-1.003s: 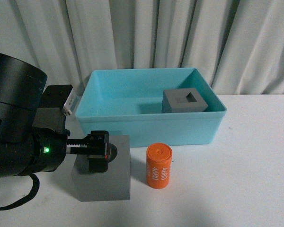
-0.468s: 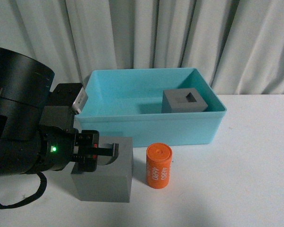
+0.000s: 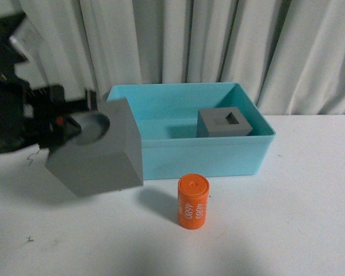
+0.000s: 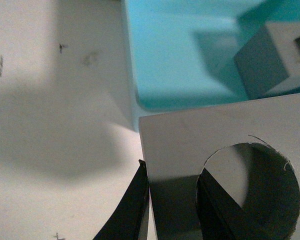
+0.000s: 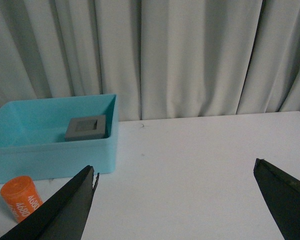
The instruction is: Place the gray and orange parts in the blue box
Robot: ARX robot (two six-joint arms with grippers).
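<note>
My left gripper (image 3: pixel 86 112) is shut on the gray cube with the round recess (image 3: pixel 98 152), which hangs tilted above the table by the blue box's (image 3: pixel 207 158) left front corner. In the left wrist view the gripper (image 4: pixel 173 167) pinches one wall of this cube (image 4: pixel 230 130), one finger inside the recess. The gray cube with the square recess (image 3: pixel 210 127) sits inside the box (image 4: pixel 165 55). On the table in front of the box stands the orange cylinder (image 3: pixel 192 202). My right gripper (image 5: pixel 175 167) is open over bare table, right of the box (image 5: pixel 50 155).
A pale curtain (image 3: pixel 218 40) hangs close behind the box. The white table (image 3: pixel 287 218) stretches to the right of the box and cylinder. The right wrist view also shows the orange cylinder (image 5: pixel 21 198) and the square-recess cube (image 5: pixel 100 127).
The left gripper has lifted the round-recess cube off the table, up and toward the box's left end; the cube now hangs tilted. Cylinder and boxed cube have not moved.
</note>
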